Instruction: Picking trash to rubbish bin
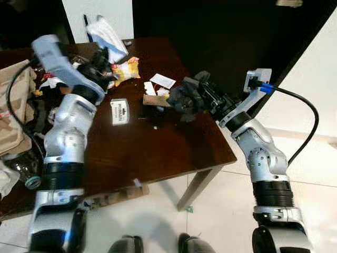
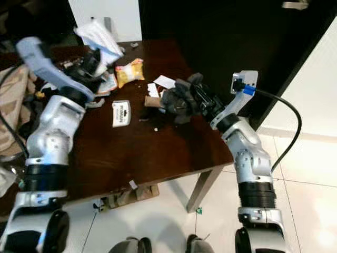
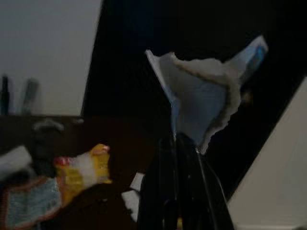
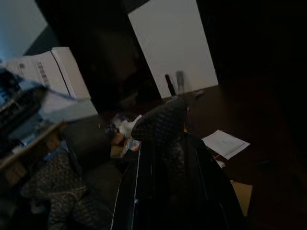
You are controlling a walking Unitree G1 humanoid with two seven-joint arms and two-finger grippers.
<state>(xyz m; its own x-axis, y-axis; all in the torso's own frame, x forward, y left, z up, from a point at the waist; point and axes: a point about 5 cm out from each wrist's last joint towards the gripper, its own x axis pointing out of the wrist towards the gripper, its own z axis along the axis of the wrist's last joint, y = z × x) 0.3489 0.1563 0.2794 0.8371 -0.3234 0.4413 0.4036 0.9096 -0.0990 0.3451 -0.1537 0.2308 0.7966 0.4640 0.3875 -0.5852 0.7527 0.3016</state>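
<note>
Trash everywhere on the dark table [image 1: 158, 153]: a torn white wrapper [image 3: 201, 100] stands upright, upper left of frame, pinched in the left gripper [image 3: 180, 143], fingers closed tight. At centre the right gripper [image 1: 197, 100] clamps a crumpled dark cloth [image 1: 184, 97]. The left wrist view reveals the wrapper's blue-printed corner.

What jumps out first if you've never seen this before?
Two silver arms reach over a cluttered dark table. The left claw holds a torn white wrapper up over the far left corner, and the right claw grips a dark crumpled cloth near the right edge. A yellow snack packet lies between them.
</note>
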